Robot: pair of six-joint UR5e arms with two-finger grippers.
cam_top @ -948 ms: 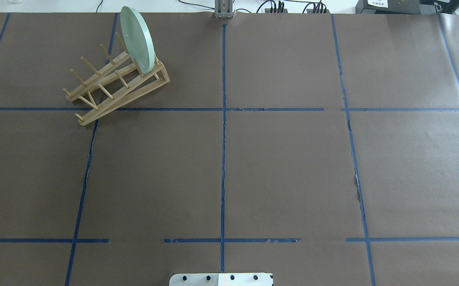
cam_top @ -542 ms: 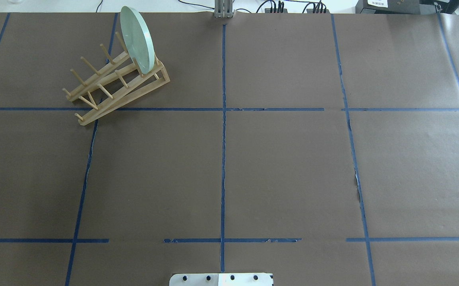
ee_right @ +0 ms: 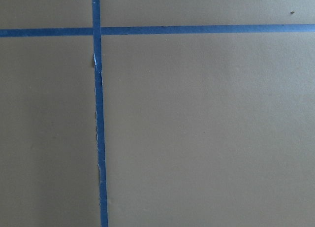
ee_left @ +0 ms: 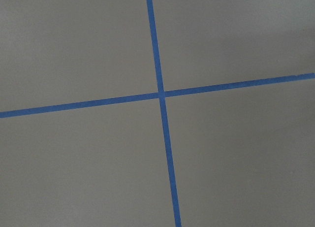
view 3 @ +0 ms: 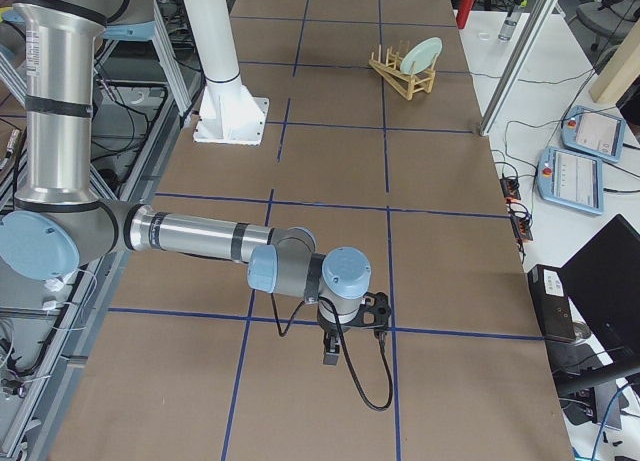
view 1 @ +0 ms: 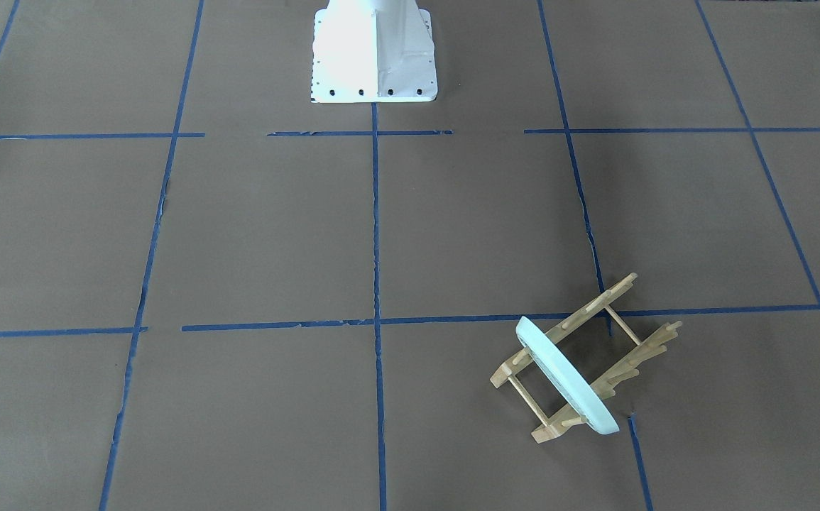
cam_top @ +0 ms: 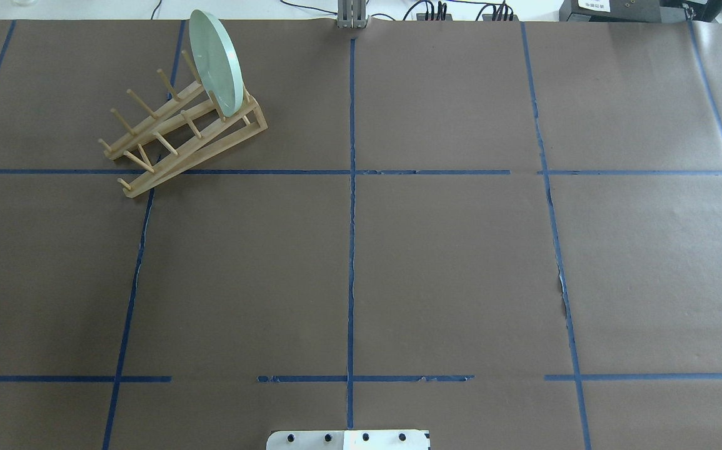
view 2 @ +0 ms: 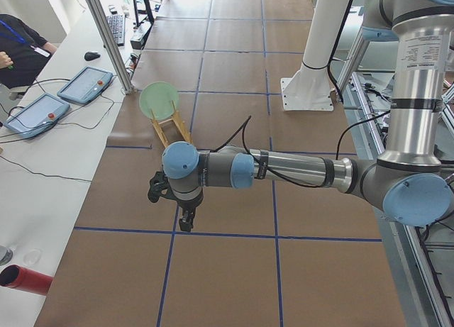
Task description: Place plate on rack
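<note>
The pale mint-green plate [cam_top: 214, 62] stands on edge in the end slot of the light-wood rack [cam_top: 173, 134], at the table's far left. Both also show in the front view, plate [view 1: 566, 376] and rack [view 1: 594, 304], in the left view, plate [view 2: 158, 100] and rack, and in the right view, plate [view 3: 423, 54] and rack. My left gripper [view 2: 186, 217] hangs over bare table well short of the rack. My right gripper [view 3: 333, 353] hangs over the table's right end. Both show only in the side views, so I cannot tell whether they are open or shut. The wrist views show only brown paper and blue tape.
The robot's white base [view 1: 374, 64] stands at the table's near-middle edge. Teach pendants [view 2: 85, 84] and cables lie on the white bench beyond the rack. A red bottle [view 2: 25, 279] stands on that bench. A person [view 2: 18, 43] sits at its far end.
</note>
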